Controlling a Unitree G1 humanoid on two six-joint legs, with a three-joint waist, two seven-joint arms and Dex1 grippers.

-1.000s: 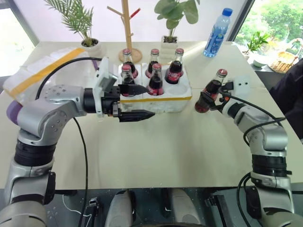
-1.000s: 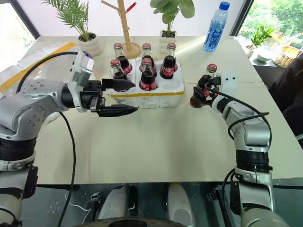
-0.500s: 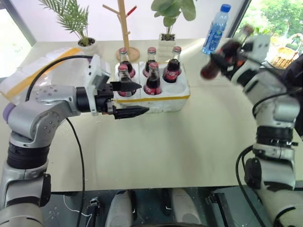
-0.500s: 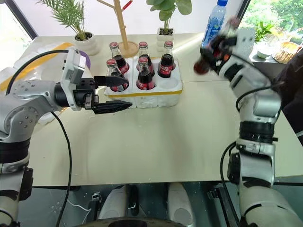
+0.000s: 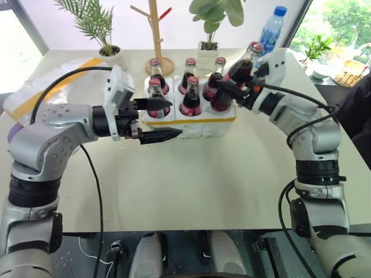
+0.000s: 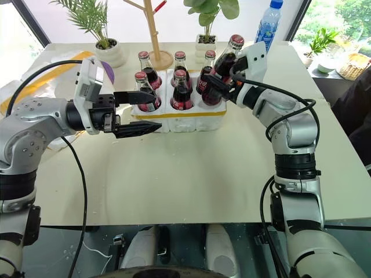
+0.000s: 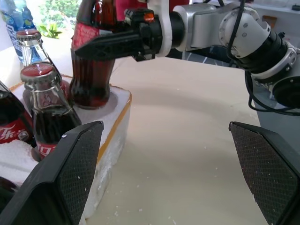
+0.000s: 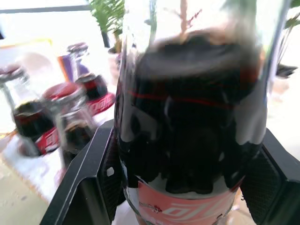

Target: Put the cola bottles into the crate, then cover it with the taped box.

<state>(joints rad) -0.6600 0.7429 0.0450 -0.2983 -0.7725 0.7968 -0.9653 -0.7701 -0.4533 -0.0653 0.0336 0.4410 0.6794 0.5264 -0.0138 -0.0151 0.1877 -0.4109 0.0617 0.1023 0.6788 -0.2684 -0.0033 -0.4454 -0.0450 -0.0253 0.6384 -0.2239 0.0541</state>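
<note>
The crate point(image 5: 194, 123), a low white foam block with a yellow band, stands at the table's middle with several cola bottles point(image 5: 189, 99) upright in its holes. My right gripper point(image 5: 231, 91) is shut on one more cola bottle point(image 5: 236, 74). That bottle leans, cap to the right, with its base at the crate's front right hole point(image 7: 92, 101). My left gripper point(image 5: 172, 120) is open and level at the crate's front left corner, one finger in front of a bottle. The taped box point(image 5: 43, 90) lies at the far left.
A blue-capped water bottle point(image 5: 271, 29) stands at the back right. Behind the crate are a wooden stand point(image 5: 155, 35) and two potted plants point(image 5: 95, 23). A person's dark sleeve point(image 5: 362, 101) shows at the right edge, near a basket point(image 5: 348, 72).
My right gripper lifted the cola bottle off the table at the right, swung it up near the water bottle, then brought it left and down to the crate. The left arm kept still.
</note>
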